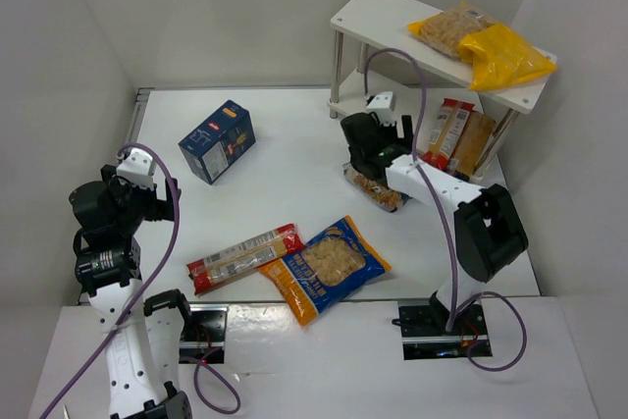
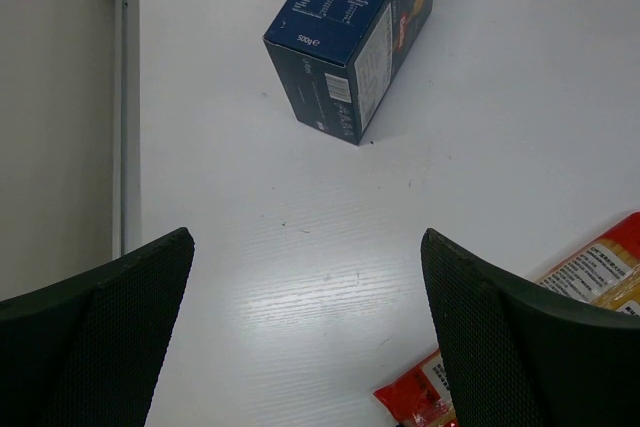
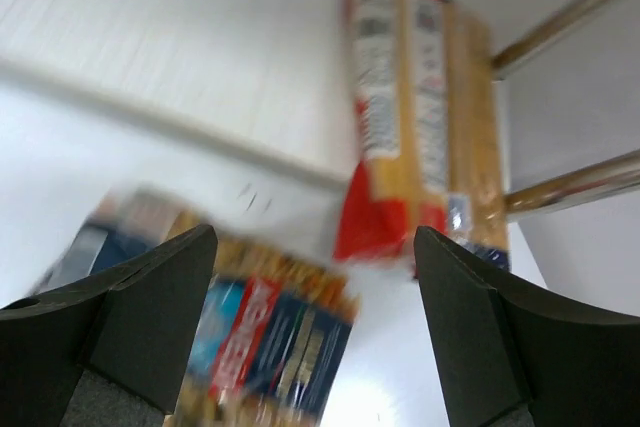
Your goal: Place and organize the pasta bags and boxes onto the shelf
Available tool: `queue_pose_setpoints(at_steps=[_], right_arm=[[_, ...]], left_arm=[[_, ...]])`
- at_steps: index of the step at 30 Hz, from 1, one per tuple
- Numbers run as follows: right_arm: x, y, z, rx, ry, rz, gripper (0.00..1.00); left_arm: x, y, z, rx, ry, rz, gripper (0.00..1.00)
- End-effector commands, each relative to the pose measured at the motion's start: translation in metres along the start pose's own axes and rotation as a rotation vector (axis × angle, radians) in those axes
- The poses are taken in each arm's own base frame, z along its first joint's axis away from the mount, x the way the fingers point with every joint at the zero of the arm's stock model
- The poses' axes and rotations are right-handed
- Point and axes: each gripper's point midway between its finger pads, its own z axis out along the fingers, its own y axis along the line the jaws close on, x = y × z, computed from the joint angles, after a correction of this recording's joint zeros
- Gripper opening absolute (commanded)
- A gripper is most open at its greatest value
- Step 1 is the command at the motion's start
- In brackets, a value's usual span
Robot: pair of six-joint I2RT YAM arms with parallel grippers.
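The white shelf (image 1: 392, 31) stands at the back right with two yellow bags (image 1: 481, 44) on its top board. A red-and-clear spaghetti pack (image 3: 385, 117) and a tan carton (image 3: 475, 127) lie under it on the lower level. My right gripper (image 3: 310, 337) is open just above a small dark clear bag (image 1: 376, 188), which looks blurred below the fingers and is not held. The dark-blue box (image 2: 355, 37) stands ahead of my open, empty left gripper (image 2: 305, 347). Another spaghetti pack (image 1: 243, 257) and the orange-and-blue bag (image 1: 324, 269) lie at the table's front middle.
Silver shelf legs (image 3: 560, 17) stand close to the right of my right gripper. White walls close in the table on the left, back and right. My left arm (image 1: 108, 213) sits at the table's left edge.
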Motion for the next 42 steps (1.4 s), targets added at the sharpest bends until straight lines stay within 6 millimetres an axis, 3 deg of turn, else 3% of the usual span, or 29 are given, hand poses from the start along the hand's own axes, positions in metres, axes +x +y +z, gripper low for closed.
queue_pose_setpoints(at_steps=[1,2,4,5,7,8,12,14,19,20,25,28,30,33,38,40,42], right_arm=[[0.021,0.015,-0.027,-0.108,0.036,-0.114,0.88],[0.027,0.031,-0.042,-0.209,0.035,-0.152,0.88],[0.038,0.045,-0.054,-0.349,0.046,-0.243,0.88],[0.038,0.063,-0.072,-0.530,0.051,-0.242,0.88],[0.046,0.074,-0.096,-0.738,0.048,-0.328,0.90],[0.053,0.094,-0.132,-0.982,0.054,-0.365,0.90],[0.052,0.088,-0.211,-1.433,0.016,-0.470,0.91],[0.055,0.081,-0.225,-1.518,-0.006,-0.514,0.93],[0.079,0.079,-0.232,-1.587,0.031,-0.568,0.94],[0.077,0.082,-0.234,-1.601,0.032,-0.566,0.95],[0.106,0.100,-0.228,-1.625,0.193,-0.613,0.98],[0.116,0.099,-0.236,-1.675,0.307,-0.636,1.00],[0.111,0.091,-0.242,-1.682,0.347,-0.646,1.00],[0.102,0.088,-0.233,-1.616,0.301,-0.640,1.00],[0.124,0.084,-0.232,-1.640,0.305,-0.689,1.00],[0.128,0.088,-0.222,-1.589,0.294,-0.686,1.00],[0.126,0.087,-0.224,-1.597,0.285,-0.679,1.00]], left_arm=[[-0.008,0.000,-0.001,0.005,-0.036,0.015,1.00],[-0.008,0.000,-0.001,0.005,-0.036,0.015,1.00],[-0.008,0.000,-0.001,0.005,-0.036,0.015,1.00],[-0.008,0.000,-0.001,0.005,-0.036,0.015,1.00],[-0.009,-0.001,-0.003,0.003,-0.044,0.019,1.00],[-0.009,-0.001,-0.003,0.003,-0.044,0.019,1.00],[-0.010,-0.002,-0.003,0.012,-0.047,0.019,1.00],[-0.010,-0.003,-0.002,0.020,-0.050,0.028,1.00],[-0.010,-0.003,-0.002,0.020,-0.050,0.028,1.00],[-0.011,-0.005,-0.002,0.029,-0.052,0.028,1.00],[-0.008,-0.005,-0.003,0.031,-0.045,0.033,1.00],[-0.008,-0.005,-0.003,0.031,-0.045,0.034,1.00],[-0.008,-0.005,-0.003,0.031,-0.045,0.034,1.00],[-0.006,-0.006,-0.003,0.034,-0.037,0.030,1.00],[-0.005,-0.006,-0.001,0.037,-0.029,0.026,1.00],[-0.005,-0.006,-0.001,0.037,-0.029,0.026,1.00],[-0.005,-0.007,-0.001,0.045,-0.032,0.026,1.00]])
